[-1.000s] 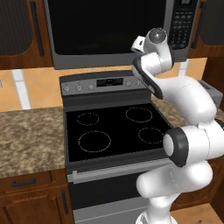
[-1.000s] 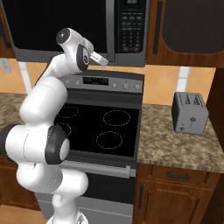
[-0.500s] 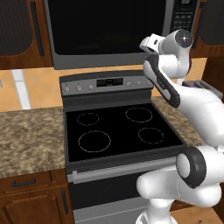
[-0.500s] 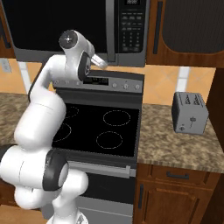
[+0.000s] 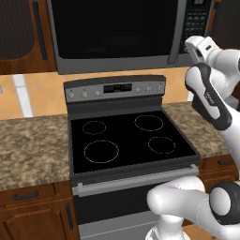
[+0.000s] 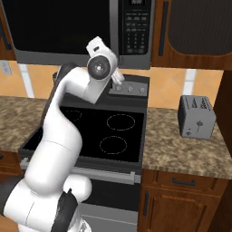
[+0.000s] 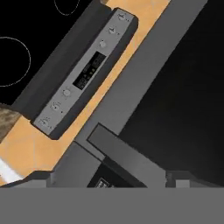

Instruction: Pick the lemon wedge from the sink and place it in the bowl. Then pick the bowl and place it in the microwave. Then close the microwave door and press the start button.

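The microwave [image 5: 117, 35] hangs over the stove with its dark glass door [image 5: 112, 28] shut. Its long handle bar [image 5: 174, 33] stands beside the button panel [image 5: 196, 18]. My gripper [image 6: 118, 78] hovers in front of the microwave's lower right corner, by the panel [image 6: 136, 27]. In the hand view the gripper [image 7: 113, 179] is open, its tips far apart with nothing between them, facing the door glass [image 7: 183, 87], the handle bar [image 7: 124, 155] and the panel's edge. The lemon wedge, the sink and the bowl are out of view.
A black-topped stove [image 5: 126, 140] with a grey control strip [image 5: 115, 88] sits below. Granite counter [image 5: 28, 145] runs on both sides. A grey toaster [image 6: 195, 117] stands on the right counter. Dark wood cabinets [image 6: 199, 27] flank the microwave.
The hand has swung to the right along the microwave's front, from the door toward the button panel. The elbow has dropped and straightened. Nothing else moved.
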